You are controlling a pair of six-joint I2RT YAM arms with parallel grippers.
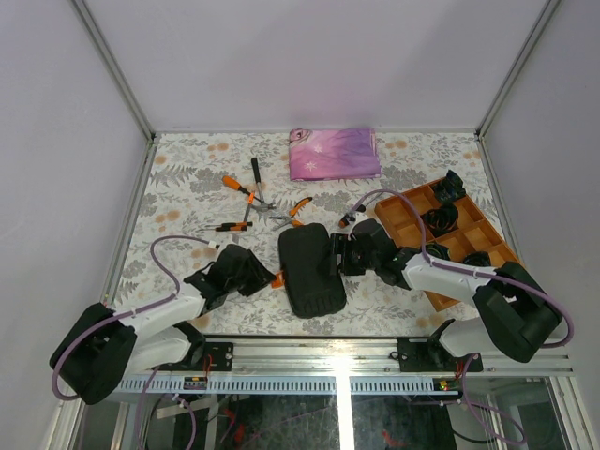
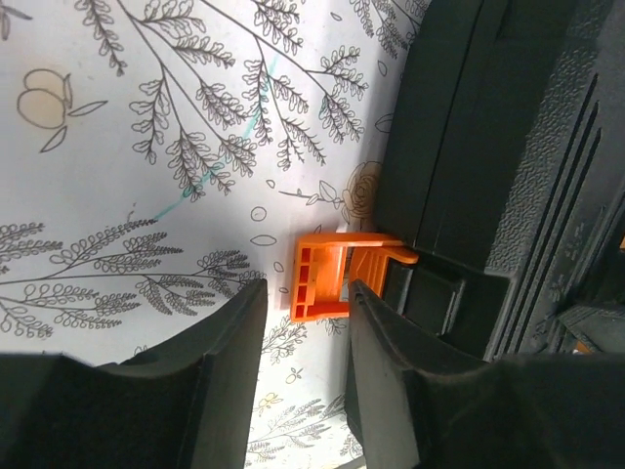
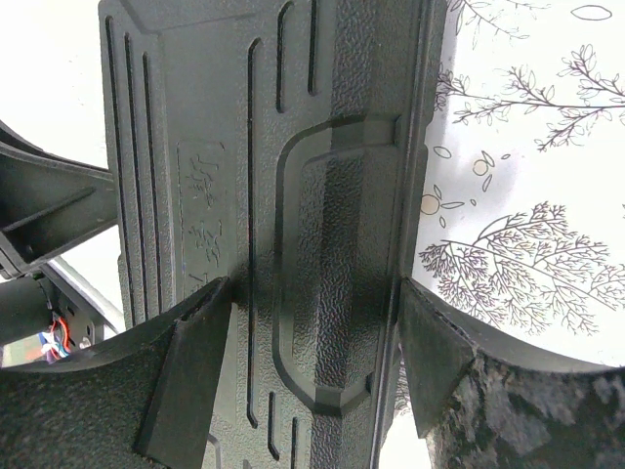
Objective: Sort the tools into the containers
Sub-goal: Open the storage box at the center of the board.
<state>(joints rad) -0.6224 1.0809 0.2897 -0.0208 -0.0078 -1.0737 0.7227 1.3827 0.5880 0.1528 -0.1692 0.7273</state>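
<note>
Tool case [image 1: 310,270] shut, embossed marking illegible | left claw [image 2: 306,290] apart astride orange latch [image 2: 332,256] | right claw [image 3: 314,291] clamped on case

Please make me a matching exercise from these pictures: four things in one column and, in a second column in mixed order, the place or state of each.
Things:
1. orange latch
2. pink-purple cloth
3. divided tray
4. black tool case

Places or states:
A. closed, in the middle of the table
B. at the far edge of the table
C. flipped outward from the case's side
D. on the right, holding black coiled bundles

Pairs: 1-C; 2-B; 3-D; 4-A
</note>
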